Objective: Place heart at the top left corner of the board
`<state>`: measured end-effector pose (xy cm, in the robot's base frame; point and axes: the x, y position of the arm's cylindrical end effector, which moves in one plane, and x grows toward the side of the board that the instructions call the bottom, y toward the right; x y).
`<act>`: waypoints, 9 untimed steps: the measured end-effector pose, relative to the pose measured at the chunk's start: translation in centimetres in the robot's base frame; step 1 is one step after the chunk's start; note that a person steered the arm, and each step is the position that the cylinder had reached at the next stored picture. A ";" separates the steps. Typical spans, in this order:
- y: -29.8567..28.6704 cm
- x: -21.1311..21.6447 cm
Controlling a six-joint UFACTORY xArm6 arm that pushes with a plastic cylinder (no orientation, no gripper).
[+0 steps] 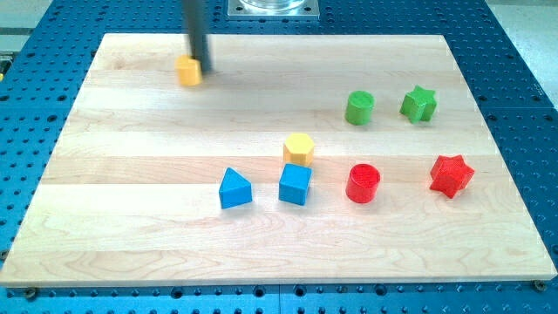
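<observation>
Single view only, looking down at a slant from above the near edge of the wooden board (131, 262). Far edge at the view's top, near edge at the bottom, whole board inside the frame, blue perforated table (523, 105) showing around it.

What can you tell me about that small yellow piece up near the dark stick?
The yellow block is small, matte and solid-looking, its outline blurred, so I cannot confirm a heart shape. It lies flat on the wooden board toward the view's top left, though short of the corner itself. My tip sits right against its right side, apparently touching it. Nothing else is near; the other blocks lie far to the view's right and bottom.
</observation>
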<state>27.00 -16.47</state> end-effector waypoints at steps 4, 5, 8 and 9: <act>-4.8 3.3; -4.6 5.3; -8.0 1.8; -7.6 2.4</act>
<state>29.40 -24.10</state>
